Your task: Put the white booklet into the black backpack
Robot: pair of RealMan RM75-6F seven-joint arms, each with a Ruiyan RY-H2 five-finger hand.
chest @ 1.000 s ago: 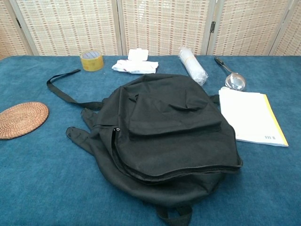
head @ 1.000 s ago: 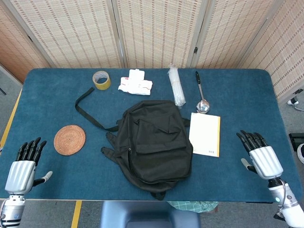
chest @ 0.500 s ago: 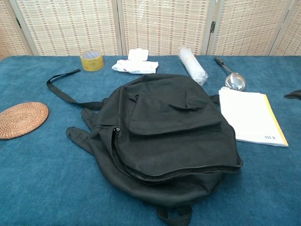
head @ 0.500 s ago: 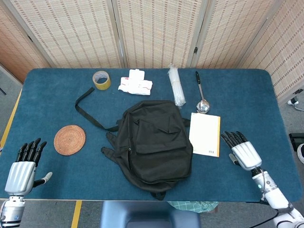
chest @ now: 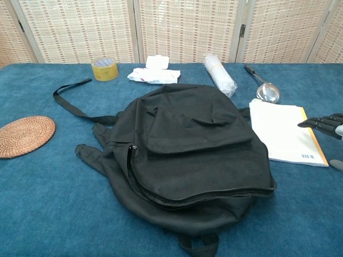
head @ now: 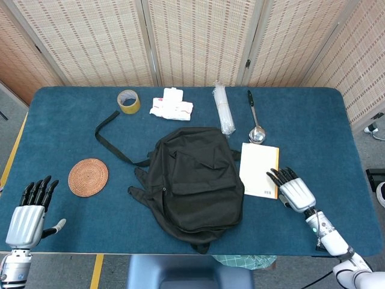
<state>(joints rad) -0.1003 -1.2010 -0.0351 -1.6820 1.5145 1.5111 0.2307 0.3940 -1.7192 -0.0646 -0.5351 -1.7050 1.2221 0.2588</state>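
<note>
White booklet (head: pixel 259 170) flat, long axis front-to-back, yellow edge rightward

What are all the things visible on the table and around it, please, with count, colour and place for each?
backpack: one, black, lying flat at the table centre, a strap trailing toward the left.
booklet: one, white with a yellow edge, just right of the backpack.
ladle: one, silver bowl with dark handle, behind the booklet.
plastic-wrapped roll: one, clear, behind the backpack.
white packets: a small pile, white, at the back centre.
tape roll: one, yellowish, back left.
woven coaster: one, brown, left of the backpack.
table: one, blue cloth surface.
folding screen: beige woven panels behind the table.
left hand: silver and black, open, at the near left corner.
right hand: silver and black, open, fingertips at the booklet's near right corner.
</note>
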